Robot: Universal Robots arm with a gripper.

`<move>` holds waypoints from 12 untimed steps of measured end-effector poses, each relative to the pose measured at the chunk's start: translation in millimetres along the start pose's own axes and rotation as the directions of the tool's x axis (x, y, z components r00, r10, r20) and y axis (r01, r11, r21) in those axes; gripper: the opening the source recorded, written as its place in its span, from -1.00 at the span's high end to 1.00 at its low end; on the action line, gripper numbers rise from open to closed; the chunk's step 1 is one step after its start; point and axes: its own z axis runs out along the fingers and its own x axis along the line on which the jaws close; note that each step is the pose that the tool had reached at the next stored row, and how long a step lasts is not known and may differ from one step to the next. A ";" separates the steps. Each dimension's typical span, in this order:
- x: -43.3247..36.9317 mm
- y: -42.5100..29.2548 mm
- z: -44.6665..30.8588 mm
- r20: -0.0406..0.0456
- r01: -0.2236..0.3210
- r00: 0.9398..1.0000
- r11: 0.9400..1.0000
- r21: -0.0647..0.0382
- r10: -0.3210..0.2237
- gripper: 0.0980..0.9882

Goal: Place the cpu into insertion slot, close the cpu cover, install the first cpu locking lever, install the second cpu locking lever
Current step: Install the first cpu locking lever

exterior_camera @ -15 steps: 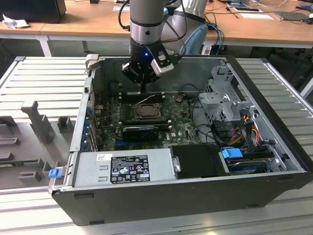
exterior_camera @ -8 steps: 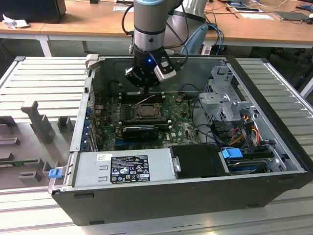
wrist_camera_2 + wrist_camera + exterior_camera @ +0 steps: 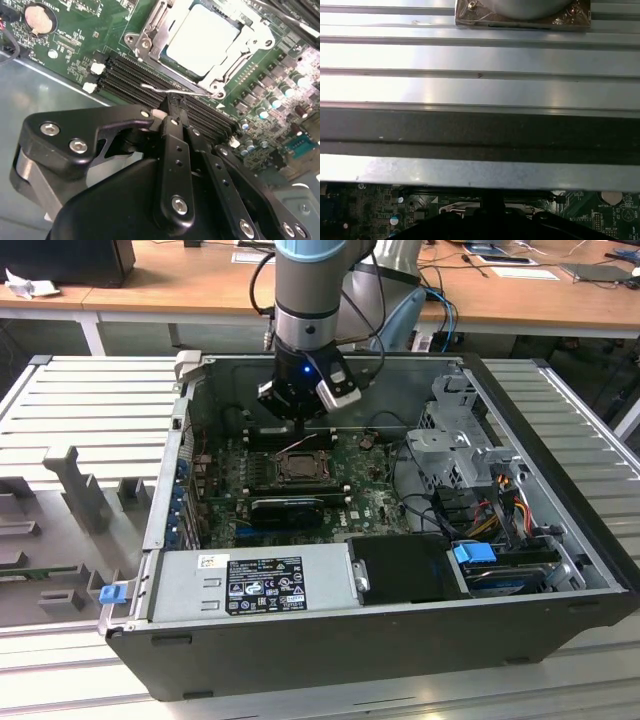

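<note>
Computer case, lying open on a ribbed metal table. The exterior view shows a grey power supply along its near wall and a metal drive cage toward the exterior view's right. A long black card lies just on the near side of the insertion slot, which sits mid-way across the green circuit board. The arm reaches down into the case from above, and the gripper hangs just behind the slot, close above the board. In the second wrist view the cpu lies flat in the slot, its square, pale silver-grey top glaring under the light. The cpu cover lies down around it as a bright metal frame whose window shows the chip. Rows of black memory slots run between the socket and the gripper's fingers, and a thin wire locking lever crosses just beyond the fingertips. The fingers are drawn together; they do not pinch the lever. A coin cell and a cluster of capacitors stand well apart from the socket, on opposite sides of it.
</note>
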 end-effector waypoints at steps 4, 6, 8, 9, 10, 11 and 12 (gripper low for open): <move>-5.0 -0.4 2.0 0.000 0.000 1.000 1.000 0.001 0.000 0.98; -6.9 -0.5 2.9 0.000 0.000 1.000 1.000 0.001 0.000 0.98; -9.2 -0.7 4.1 0.000 0.000 1.000 1.000 0.001 0.000 0.98; -10.0 -0.9 4.9 0.000 0.000 1.000 1.000 0.001 0.000 0.98; -10.9 -1.1 6.7 0.000 0.000 1.000 1.000 0.001 0.000 0.98; -11.8 -1.3 8.2 0.000 0.000 1.000 1.000 0.001 0.000 0.98; -13.5 -1.5 9.4 0.000 0.000 1.000 1.000 0.001 0.000 0.98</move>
